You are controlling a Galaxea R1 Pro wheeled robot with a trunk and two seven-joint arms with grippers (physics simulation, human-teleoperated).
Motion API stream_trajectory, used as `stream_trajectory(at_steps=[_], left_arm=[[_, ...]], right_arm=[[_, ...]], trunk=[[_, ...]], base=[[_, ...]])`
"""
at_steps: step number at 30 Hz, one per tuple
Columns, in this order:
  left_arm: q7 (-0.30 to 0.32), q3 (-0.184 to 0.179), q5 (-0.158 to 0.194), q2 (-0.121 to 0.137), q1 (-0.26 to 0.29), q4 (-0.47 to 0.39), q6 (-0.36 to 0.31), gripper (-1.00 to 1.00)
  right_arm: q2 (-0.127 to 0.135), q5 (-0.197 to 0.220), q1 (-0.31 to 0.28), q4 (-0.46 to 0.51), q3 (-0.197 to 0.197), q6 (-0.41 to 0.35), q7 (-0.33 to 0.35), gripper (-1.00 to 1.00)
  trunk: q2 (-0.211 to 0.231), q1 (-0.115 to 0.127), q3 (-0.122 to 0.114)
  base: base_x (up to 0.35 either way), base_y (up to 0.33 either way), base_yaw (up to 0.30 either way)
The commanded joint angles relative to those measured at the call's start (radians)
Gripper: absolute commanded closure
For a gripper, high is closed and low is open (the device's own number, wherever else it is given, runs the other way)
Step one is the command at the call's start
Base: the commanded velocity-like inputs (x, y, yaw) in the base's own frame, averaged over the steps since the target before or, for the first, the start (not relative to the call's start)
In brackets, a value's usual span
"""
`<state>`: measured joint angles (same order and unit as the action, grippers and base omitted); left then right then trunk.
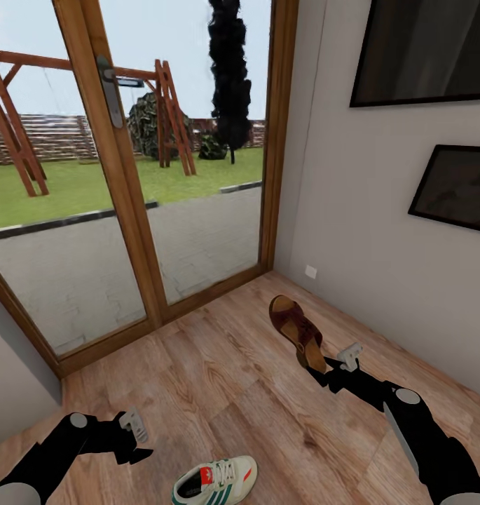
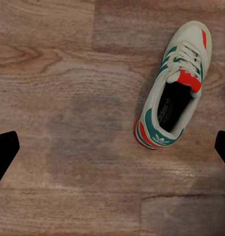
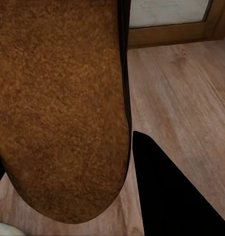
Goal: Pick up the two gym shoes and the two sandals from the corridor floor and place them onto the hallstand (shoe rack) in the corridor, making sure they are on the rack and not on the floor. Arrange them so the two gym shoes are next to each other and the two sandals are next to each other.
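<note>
One brown sandal (image 1: 296, 330) hangs tilted above the corridor floor (image 1: 218, 372), and my right gripper (image 1: 325, 365) is shut on its heel end. Its tan cork-like sole (image 3: 58, 108) sits close against a black finger (image 3: 176, 191) in the right wrist view. One cream-white gym shoe (image 1: 215, 480) with green stripes and a red tongue label lies on the planks near the front, also seen from above (image 2: 174, 93). My left gripper (image 1: 138, 438) hovers open to the left of that shoe, nothing between its fingers. The hallstand, the second sandal and the second gym shoe are out of view.
A wood-framed glass door (image 1: 120, 210) stands ahead, grey paving and lawn behind it. The pale wall (image 1: 380, 266) on the right carries two dark framed pictures and a small socket (image 1: 310, 271). Another wall corner (image 1: 15, 379) stands at the left.
</note>
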<state>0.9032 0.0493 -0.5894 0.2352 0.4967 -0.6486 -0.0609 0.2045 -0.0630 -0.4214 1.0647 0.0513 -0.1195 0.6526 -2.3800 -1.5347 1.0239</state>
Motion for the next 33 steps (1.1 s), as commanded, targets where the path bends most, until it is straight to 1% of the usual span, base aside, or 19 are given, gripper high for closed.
stream_trajectory(at_steps=[1,14,23,33], left_arm=[[0.007,0.004,-0.004,-0.002,0.0,-0.002,-0.006,-1.0],[0.006,0.006,-0.001,-0.005,0.0,-0.002,-0.008,-1.0],[0.006,0.006,-0.001,-0.01,0.0,-0.002,-0.008,-1.0],[0.006,0.007,0.0,-0.011,0.0,-0.002,-0.006,-1.0]], right_arm=[[0.0,-0.003,0.0,0.002,0.002,-0.008,0.005,1.0],[-0.001,-0.002,0.0,0.007,0.001,-0.009,0.005,1.0],[-0.001,-0.001,0.0,0.008,0.001,-0.009,0.005,1.0],[-0.002,-0.001,0.0,0.008,0.001,-0.009,0.005,1.0]], trunk=[[0.0,0.0,0.001],[0.0,0.0,0.001],[0.0,0.0,0.001],[0.0,0.0,0.001]], base=[[0.0,0.0,0.0],[0.001,0.0,-0.006],[0.131,-0.08,0.0],[0.018,-0.011,0.0]])
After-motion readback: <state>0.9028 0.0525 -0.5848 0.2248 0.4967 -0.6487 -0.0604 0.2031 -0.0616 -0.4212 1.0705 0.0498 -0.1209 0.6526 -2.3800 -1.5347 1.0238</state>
